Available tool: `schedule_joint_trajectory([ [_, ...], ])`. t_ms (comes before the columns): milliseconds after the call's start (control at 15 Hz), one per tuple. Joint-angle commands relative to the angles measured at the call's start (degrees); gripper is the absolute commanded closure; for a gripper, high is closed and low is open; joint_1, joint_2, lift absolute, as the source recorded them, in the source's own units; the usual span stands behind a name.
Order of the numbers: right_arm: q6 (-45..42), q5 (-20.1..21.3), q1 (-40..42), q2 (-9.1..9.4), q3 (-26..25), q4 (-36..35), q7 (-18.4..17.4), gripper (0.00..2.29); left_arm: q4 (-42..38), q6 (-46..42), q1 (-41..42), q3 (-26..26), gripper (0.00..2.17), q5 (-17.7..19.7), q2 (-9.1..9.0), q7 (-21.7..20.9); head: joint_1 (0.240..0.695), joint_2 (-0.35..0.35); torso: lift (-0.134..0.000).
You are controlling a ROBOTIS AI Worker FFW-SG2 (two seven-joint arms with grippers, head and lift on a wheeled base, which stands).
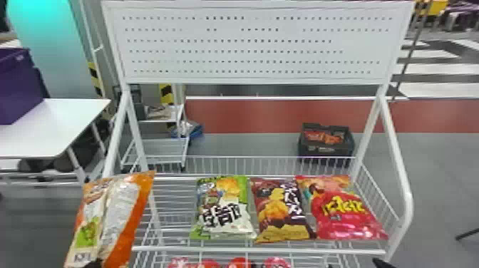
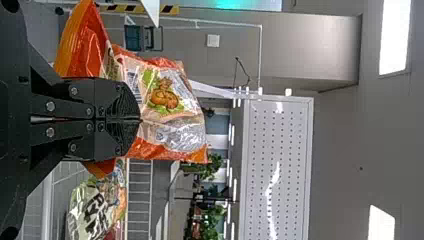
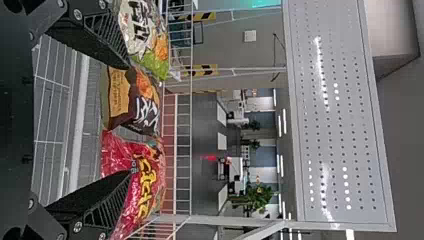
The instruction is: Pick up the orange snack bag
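Note:
The left gripper (image 1: 94, 264) is at the bottom left of the head view, at the lower end of the raised orange snack bag (image 1: 123, 217), which hangs beside the rack's left end. In the left wrist view the left gripper (image 2: 140, 120) is closed on the crumpled orange bag (image 2: 172, 127), which bulges out beyond both fingers. A dark tip of the right gripper (image 1: 382, 263) shows at the head view's lower right. In the right wrist view the right gripper (image 3: 131, 120) has its fingers wide apart, with nothing held, in front of the shelf bags.
On the wire shelf (image 1: 171, 205) lie a green bag (image 1: 222, 208), a brown bag (image 1: 281, 210) and a red bag (image 1: 342, 210). Red-topped items (image 1: 238, 263) are on the level below. A white pegboard (image 1: 256, 46) rises behind, and a white table (image 1: 53, 132) stands at left.

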Motion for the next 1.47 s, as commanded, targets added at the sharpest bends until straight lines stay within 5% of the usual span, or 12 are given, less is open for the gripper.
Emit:
schedule_joint_trajectory([
  [0, 0.0, -0.04, 0.18, -0.05, -0.09, -0.11, 0.0, 0.14, 0.11, -0.09, 0.0, 0.03, 1.38, 0.0, 0.0, 0.0, 0.499, 0.0, 0.0],
  [1400, 0.35, -0.31, 0.18, -0.75, -0.09, -0.2, -0.09, 0.14, 0.29, 0.08, -0.09, 0.03, 1.38, 0.0, 0.0, -0.09, 0.499, 0.0, 0.0],
])
